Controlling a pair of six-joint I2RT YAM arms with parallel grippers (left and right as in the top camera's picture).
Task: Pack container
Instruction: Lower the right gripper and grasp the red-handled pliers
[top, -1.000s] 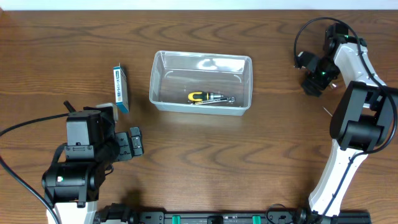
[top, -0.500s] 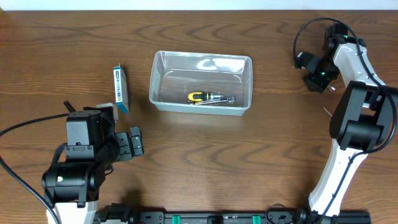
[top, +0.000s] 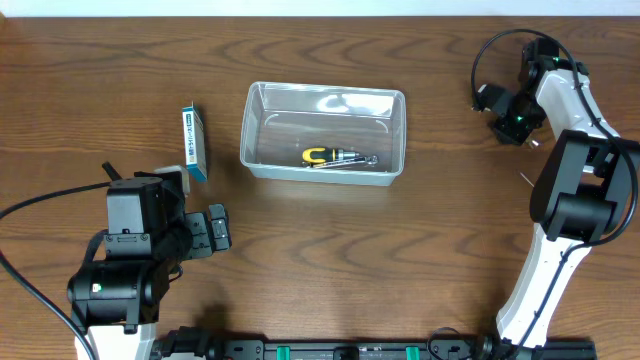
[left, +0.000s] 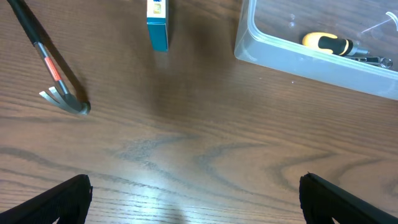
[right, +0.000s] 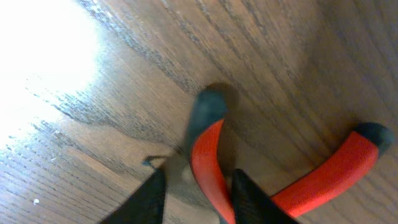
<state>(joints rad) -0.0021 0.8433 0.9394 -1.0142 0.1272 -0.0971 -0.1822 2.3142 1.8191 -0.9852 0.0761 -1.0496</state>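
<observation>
The container (top: 325, 89) sits at mid-table and holds one yellow-and-black-handled tool (top: 330, 156) near its front wall. A blue-and-white box (top: 195, 142) lies just left of the container, with a hammer (left: 53, 74) front-left of it. The left gripper (top: 216, 228), front-left of the container, is fully released. The right gripper (right: 199, 186), well right of the container, straddles one handle of a red-handled tool (right: 208, 155). It is closing but not yet clenched.

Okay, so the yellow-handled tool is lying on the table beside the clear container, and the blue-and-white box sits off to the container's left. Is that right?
Not quite. The yellow-handled tool lies inside the clear container, on its floor, not beside it; the overhead view shows this. The blue-and-white box does sit off to the container's left.
</observation>
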